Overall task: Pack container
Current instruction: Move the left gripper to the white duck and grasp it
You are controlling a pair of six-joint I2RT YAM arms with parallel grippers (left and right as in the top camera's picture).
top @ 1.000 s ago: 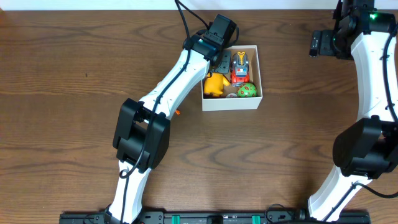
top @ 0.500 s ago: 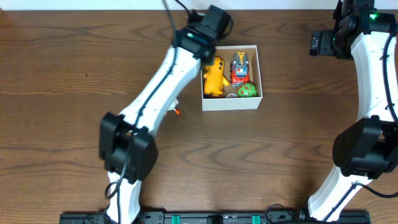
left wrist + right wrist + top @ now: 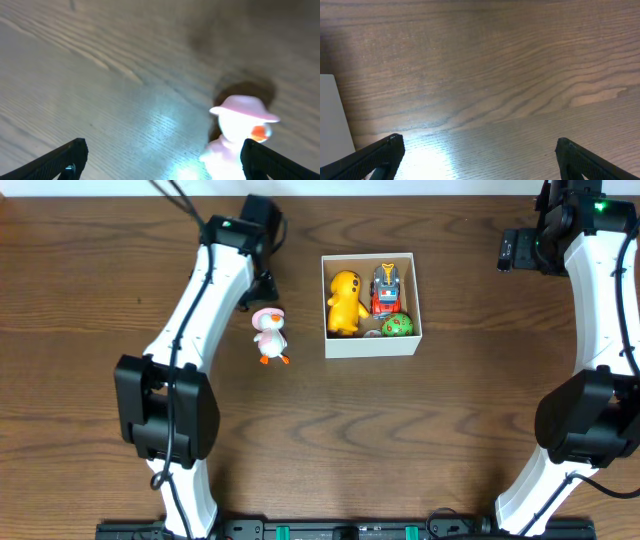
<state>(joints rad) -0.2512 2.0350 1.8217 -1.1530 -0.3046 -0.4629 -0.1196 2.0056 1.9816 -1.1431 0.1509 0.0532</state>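
Note:
The container (image 3: 372, 346), a small white box with low walls, sits at the table's upper middle. It holds a yellow duck toy (image 3: 345, 302), a red toy vehicle (image 3: 385, 288) and a green ball (image 3: 397, 326). A white duck toy with a pink hat (image 3: 268, 335) lies on the table left of the box. My left gripper (image 3: 263, 288) hovers just behind this duck, open and holding nothing. In the left wrist view the duck (image 3: 240, 125) shows close to the right finger (image 3: 270, 160). My right gripper (image 3: 512, 250) is open over bare wood at the far right.
The right wrist view catches a white edge of the container (image 3: 332, 115) at its left border, with wood grain under the open right gripper (image 3: 480, 160). Dark wooden table (image 3: 420, 440) extends in front of the box.
My left gripper opened, leaving the yellow duck in the container. The arm then swung left out of the box to the pink-hatted duck. The right arm stayed still.

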